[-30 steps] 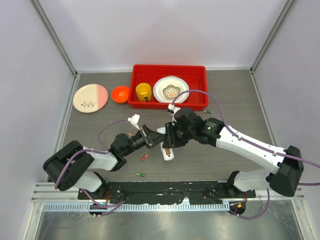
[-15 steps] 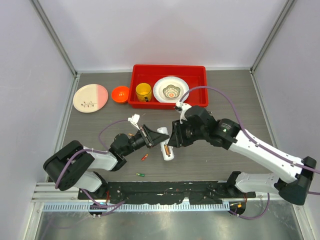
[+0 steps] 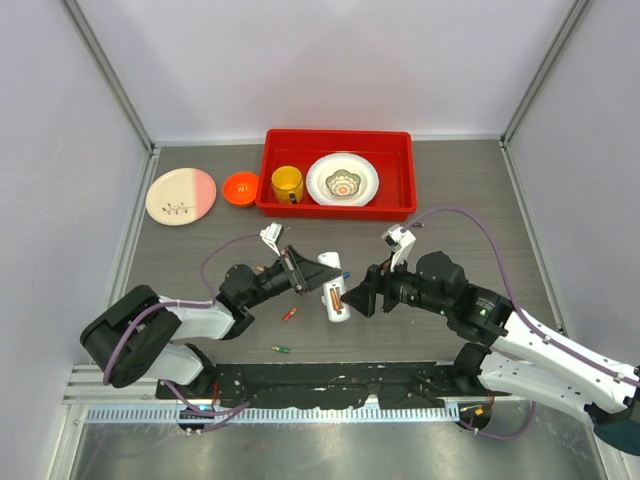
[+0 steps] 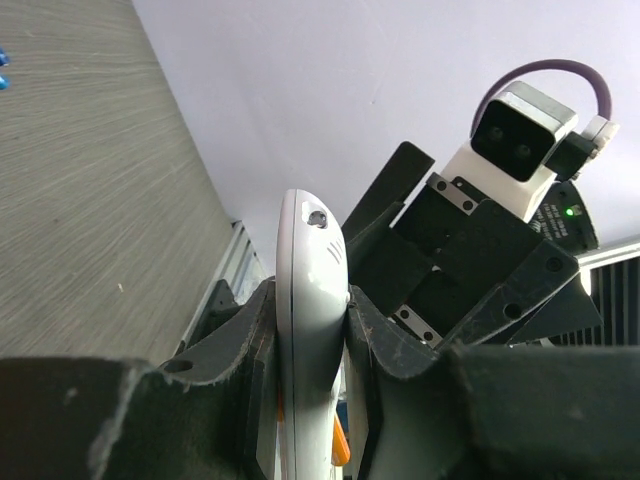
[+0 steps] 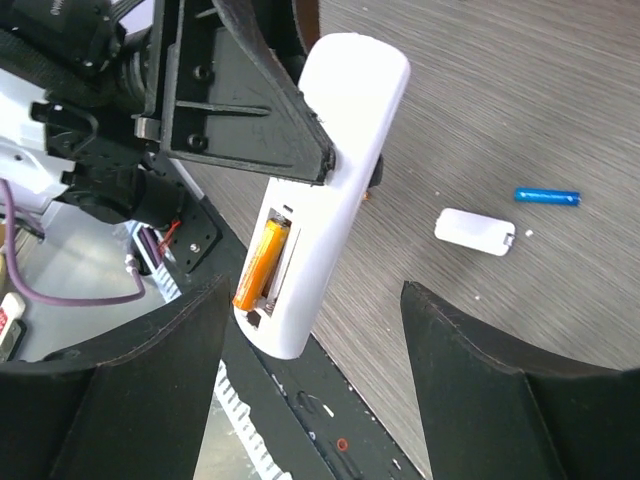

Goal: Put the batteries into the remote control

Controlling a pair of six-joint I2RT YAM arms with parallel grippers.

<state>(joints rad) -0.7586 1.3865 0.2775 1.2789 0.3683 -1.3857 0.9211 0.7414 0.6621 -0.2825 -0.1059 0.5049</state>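
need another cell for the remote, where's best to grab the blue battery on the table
Take the blue battery at mid-length from straight above, with the fingers closing across its thin round body. It lies flat on the table, with bare surface along both long sides. The white back cover lies nearby but apart, off one end, so a grip at the middle should miss it.

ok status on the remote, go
Left gripper shut on the remote. Right gripper open, empty, facing it. Orange battery in it, one end sticking out. On the table: cover, blue battery, neither in the way.
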